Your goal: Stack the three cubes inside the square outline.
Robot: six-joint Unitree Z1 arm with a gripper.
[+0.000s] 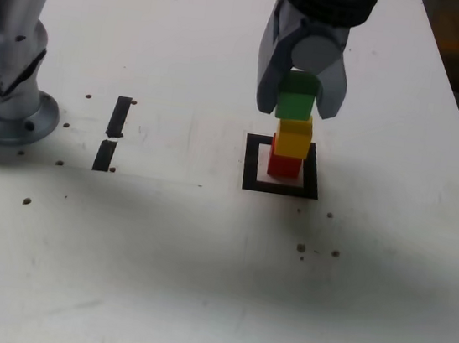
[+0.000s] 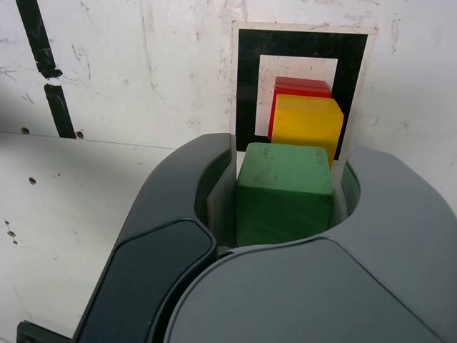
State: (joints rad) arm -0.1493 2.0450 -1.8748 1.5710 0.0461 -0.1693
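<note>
Right of centre in the exterior view, the gripper [image 1: 297,96] pinches the green cube [image 1: 296,96] above the yellow cube [image 1: 294,137]. Beneath that, the red cube [image 1: 284,163] sits inside the square outline [image 1: 251,173].

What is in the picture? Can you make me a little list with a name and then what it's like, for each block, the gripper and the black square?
red cube: at the bottom, inside the square outline
yellow cube: on top of the red cube
green cube: highest of the three, above the yellow cube, between the gripper's fingers
gripper: closed on the green cube
square outline: black border, pale middle, flat on the table
other marks: two short black strips, towards the exterior view's left
</note>
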